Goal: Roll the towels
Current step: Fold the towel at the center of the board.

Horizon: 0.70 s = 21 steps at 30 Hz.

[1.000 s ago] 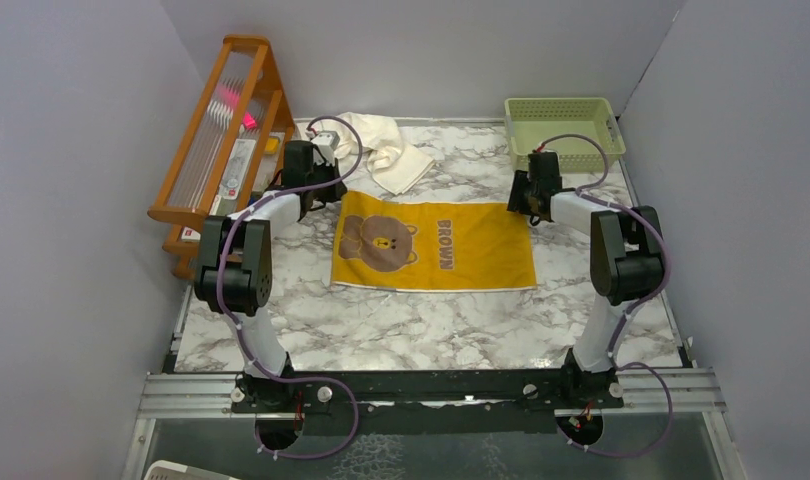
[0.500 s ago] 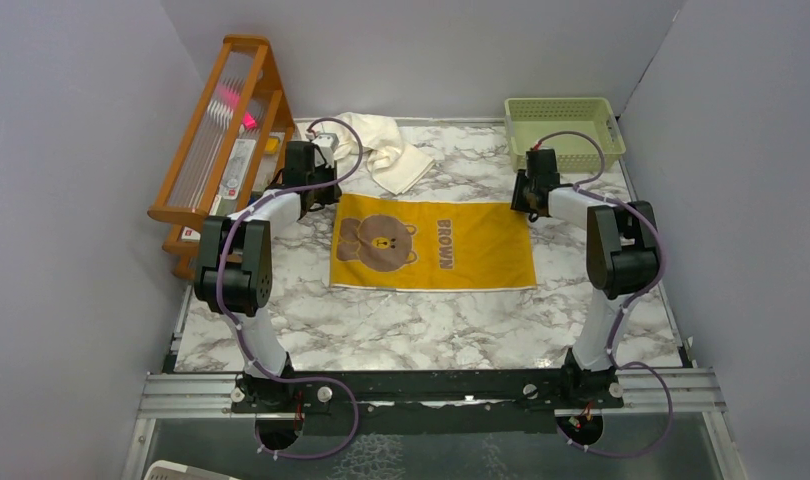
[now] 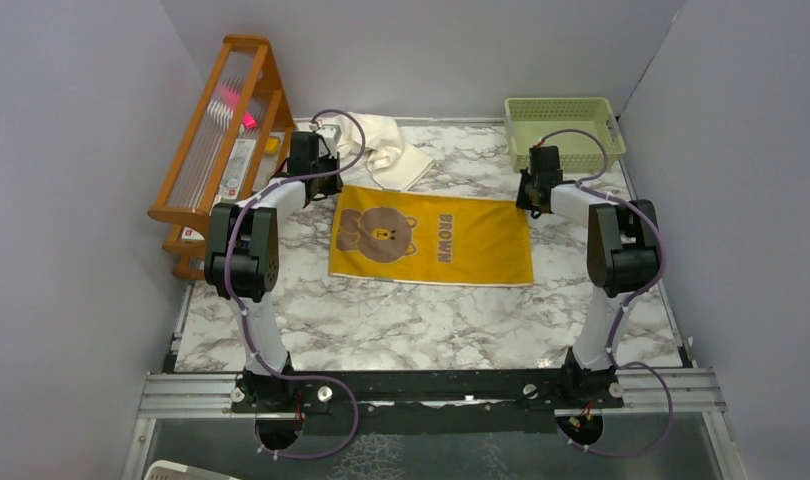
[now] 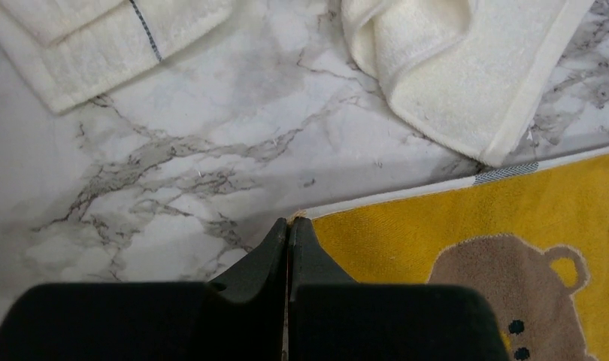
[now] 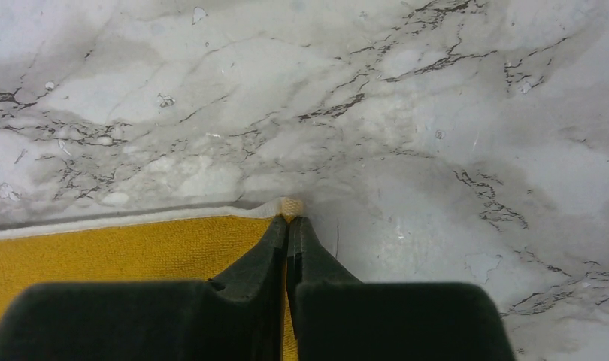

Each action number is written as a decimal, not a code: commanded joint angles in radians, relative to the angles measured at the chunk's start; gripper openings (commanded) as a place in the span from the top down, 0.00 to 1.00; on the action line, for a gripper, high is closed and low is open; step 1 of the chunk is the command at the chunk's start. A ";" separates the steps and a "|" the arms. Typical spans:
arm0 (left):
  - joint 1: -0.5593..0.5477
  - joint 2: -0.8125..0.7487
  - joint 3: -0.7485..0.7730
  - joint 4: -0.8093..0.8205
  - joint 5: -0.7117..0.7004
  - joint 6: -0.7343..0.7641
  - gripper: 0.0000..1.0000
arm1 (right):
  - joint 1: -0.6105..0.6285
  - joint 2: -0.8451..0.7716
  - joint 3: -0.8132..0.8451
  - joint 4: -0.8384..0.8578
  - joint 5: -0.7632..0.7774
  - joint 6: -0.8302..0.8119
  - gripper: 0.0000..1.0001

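- Closest to the camera, both arms are bolted to the rail at the near edge of the marble table [image 3: 421, 320], with a strip of bare marble just past them.
- Next comes the yellow towel [image 3: 451, 240], spread open mid-table between the two arms. It's face up, with a brown bear print toward the left, "BROWN" lettered toward the right, and pale edging all around.
- The left gripper [image 4: 288, 226] is at the towel's far-left corner. The wrist view shows its jaws pressed right together, with the very tip of that corner pinched between them.
- Same deal on the other side: the right gripper [image 5: 288, 224] is clamped tight on the far-right corner, and a little nub of the pale hem pokes out past the fingertips.
- Can't really tell from these shots whether the pinched corners are lifted or flat on the marble.
- Just beyond the left gripper lies the cream towel [image 3: 386, 150], loosely bunched near the back wall, apart from the yellow one.
- Far left there's a wooden rack [image 3: 226, 130] against the wall, and in the far right corner a pale green basket [image 3: 564, 125].
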 commanded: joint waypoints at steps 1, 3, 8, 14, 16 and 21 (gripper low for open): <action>0.006 0.088 0.130 -0.011 -0.042 0.025 1.00 | -0.012 -0.014 0.068 -0.057 -0.020 -0.002 0.99; 0.007 0.123 0.185 -0.028 -0.054 0.035 1.00 | -0.011 -0.019 0.097 -0.076 -0.008 -0.007 0.99; 0.013 0.165 0.269 -0.050 -0.061 0.048 1.00 | -0.011 -0.029 0.163 -0.120 0.004 -0.010 0.99; 0.020 0.137 0.249 -0.052 -0.040 0.050 1.00 | -0.012 -0.038 0.217 -0.185 0.020 0.010 0.99; 0.021 0.116 0.217 -0.042 -0.038 0.052 1.00 | -0.012 -0.034 0.231 -0.217 0.018 0.030 0.99; 0.023 0.052 0.132 -0.013 -0.040 0.014 1.00 | -0.013 -0.054 0.228 -0.288 -0.026 0.125 0.99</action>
